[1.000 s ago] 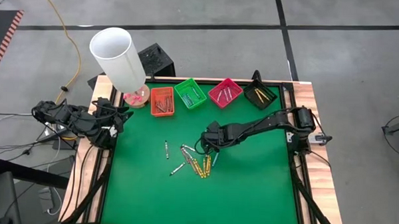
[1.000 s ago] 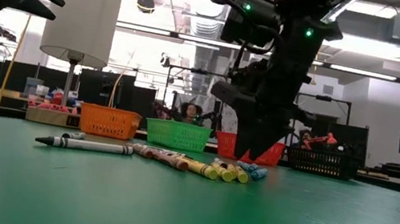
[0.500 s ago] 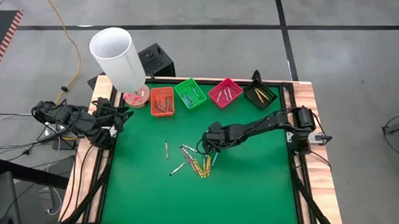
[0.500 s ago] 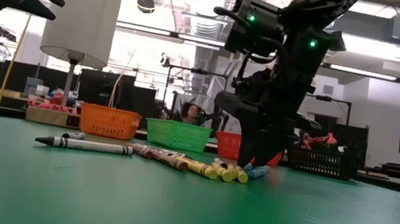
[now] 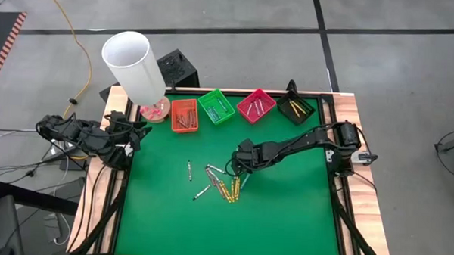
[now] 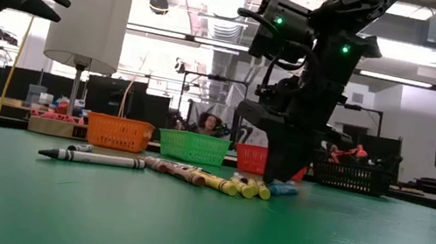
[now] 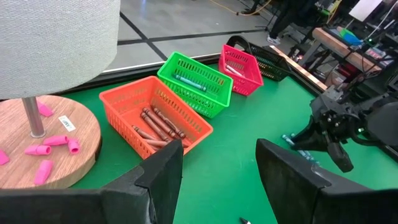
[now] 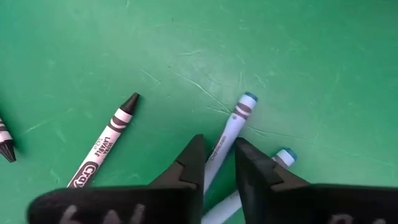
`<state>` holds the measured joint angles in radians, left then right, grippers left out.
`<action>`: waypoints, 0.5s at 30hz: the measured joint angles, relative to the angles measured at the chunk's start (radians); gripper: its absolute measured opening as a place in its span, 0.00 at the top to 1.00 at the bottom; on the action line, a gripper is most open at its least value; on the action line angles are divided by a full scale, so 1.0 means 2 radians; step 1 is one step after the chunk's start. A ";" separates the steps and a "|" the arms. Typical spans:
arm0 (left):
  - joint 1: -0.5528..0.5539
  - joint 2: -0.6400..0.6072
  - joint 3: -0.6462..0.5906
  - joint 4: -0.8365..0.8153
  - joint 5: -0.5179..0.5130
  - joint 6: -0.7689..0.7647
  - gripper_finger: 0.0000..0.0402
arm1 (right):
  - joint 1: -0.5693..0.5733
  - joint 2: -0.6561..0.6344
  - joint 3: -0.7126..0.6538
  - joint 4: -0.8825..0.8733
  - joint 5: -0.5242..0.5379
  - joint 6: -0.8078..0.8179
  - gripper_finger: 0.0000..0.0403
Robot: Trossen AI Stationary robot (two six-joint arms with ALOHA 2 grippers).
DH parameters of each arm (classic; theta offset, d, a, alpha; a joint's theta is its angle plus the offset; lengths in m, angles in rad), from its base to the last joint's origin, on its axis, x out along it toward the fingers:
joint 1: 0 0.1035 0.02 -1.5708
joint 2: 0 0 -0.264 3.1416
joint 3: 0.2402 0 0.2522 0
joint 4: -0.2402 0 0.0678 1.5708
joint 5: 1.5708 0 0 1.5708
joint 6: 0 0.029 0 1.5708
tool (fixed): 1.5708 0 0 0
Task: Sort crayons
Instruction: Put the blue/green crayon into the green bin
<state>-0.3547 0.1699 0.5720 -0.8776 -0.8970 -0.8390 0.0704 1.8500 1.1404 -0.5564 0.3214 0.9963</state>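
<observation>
Several crayons [image 5: 219, 184] lie loose on the green mat, among them yellow ones [image 6: 238, 186], a black-and-white one [image 8: 106, 146] and two light blue ones. My right gripper [image 5: 239, 172] stands over the group's right end, closing on one light blue crayon [image 8: 233, 124]. The other blue crayon [image 8: 283, 157] lies just beside it. My left gripper [image 7: 217, 186] hangs open above the table's far left corner, holding nothing. My right gripper has the light blue crayon's paper-wrapped barrel [image 8: 219, 148] between its two fingers, well back from the tip. The fingers come from above, slanting steeply down, and stand across the crayon. The crayon lies flat on the mat.
Along the far edge stand an orange tray [image 5: 184, 115], a green tray [image 5: 216, 106], a pink tray [image 5: 256, 104] and a black tray [image 5: 296, 107], each with crayons in it. A lamp [image 5: 134, 67] on a wooden base with pink erasers stands at the far left.
My right gripper's fingers have drawn together around the light blue crayon; it has stayed almost in place over the pile. The crayons lie as before.
</observation>
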 joint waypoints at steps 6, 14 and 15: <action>0.000 0.000 0.000 0.000 0.000 0.000 0.52 | 0.000 0.001 -0.001 0.004 0.000 0.001 0.89; 0.000 0.000 0.000 0.000 0.000 0.000 0.52 | 0.000 0.001 -0.001 0.005 0.000 0.000 0.99; 0.000 0.000 0.000 0.000 0.000 0.000 0.52 | 0.000 0.001 -0.001 0.006 0.001 0.000 0.99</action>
<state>-0.3550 0.1699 0.5720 -0.8780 -0.8970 -0.8383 0.0708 1.8515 1.1386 -0.5438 0.3244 0.9954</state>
